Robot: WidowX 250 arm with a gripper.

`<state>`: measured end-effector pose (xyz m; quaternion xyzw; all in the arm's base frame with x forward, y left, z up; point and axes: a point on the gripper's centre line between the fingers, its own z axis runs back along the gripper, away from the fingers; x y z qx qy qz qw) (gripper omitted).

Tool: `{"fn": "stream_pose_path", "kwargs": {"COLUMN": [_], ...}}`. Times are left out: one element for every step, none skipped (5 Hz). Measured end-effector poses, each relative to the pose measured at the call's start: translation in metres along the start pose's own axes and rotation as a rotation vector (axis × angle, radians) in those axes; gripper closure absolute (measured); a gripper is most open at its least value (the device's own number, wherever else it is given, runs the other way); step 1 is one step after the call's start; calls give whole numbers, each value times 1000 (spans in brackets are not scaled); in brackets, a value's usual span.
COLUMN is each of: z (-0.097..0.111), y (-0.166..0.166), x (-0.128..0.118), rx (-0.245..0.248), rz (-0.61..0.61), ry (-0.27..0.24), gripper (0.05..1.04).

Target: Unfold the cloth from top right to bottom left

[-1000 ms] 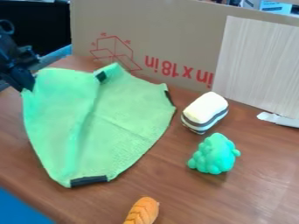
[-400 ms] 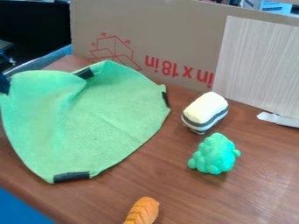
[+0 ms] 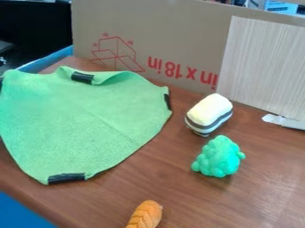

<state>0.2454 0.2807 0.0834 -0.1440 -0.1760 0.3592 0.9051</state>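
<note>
The green cloth (image 3: 89,118) lies spread over the left part of the table, its left side running to the view's edge. Black patches mark its back edge, right corner and front corner. The back edge is curled over, with a raised fold behind the black patch. At the far left edge a thin dark sliver touches the cloth; whether it is a patch or part of the gripper cannot be told.
A striped white block (image 3: 208,114) and a green lumpy toy (image 3: 219,156) stand right of the cloth. An orange braided toy (image 3: 145,215) lies at the front. A cardboard panel (image 3: 179,40) stands along the back.
The gripper, seen earlier at the cloth's upper left, has moved left. The cloth has spread leftward with it, and its back black patch has shifted left as the fold there opened out.
</note>
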Motion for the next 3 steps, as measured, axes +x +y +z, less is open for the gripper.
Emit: {"fn": "stream_pose_path", "kwargs": {"z": [2, 8, 11], "y": [13, -5, -4], "x": [6, 11, 11], "rx": [150, 376, 532], "rz": [-55, -222, -279], "ry": [-83, -137, -175], "gripper": [856, 627, 334]}}
